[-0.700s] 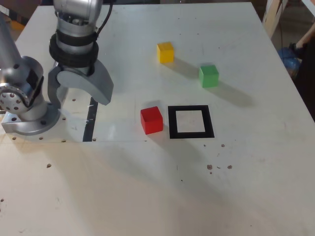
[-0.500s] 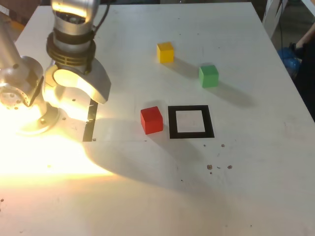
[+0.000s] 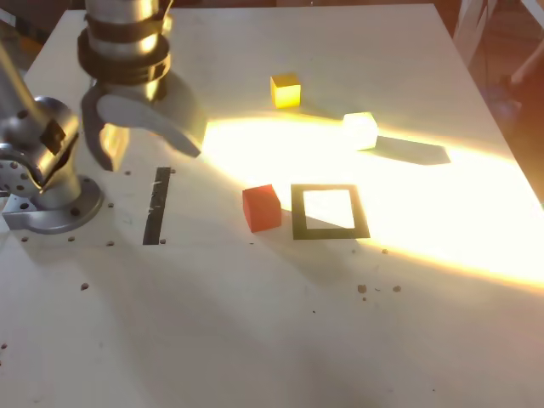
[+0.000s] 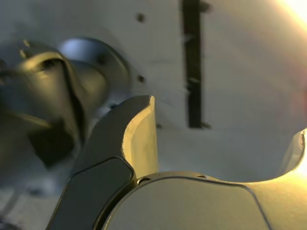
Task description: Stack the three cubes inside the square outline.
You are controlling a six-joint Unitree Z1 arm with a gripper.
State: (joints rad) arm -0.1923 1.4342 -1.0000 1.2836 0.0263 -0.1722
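While the grey metal gripper (image 3: pixel 153 161) is held spread, the solid red cube (image 3: pixel 262 208) is seen beside the black-taped square outline (image 3: pixel 330 234).

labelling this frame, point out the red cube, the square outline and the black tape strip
red cube (image 3: pixel 262 208): exterior view, on its front side
square outline (image 3: pixel 331 234): exterior view, on its near edge
black tape strip (image 4: pixel 193 72): wrist view, about midway along it
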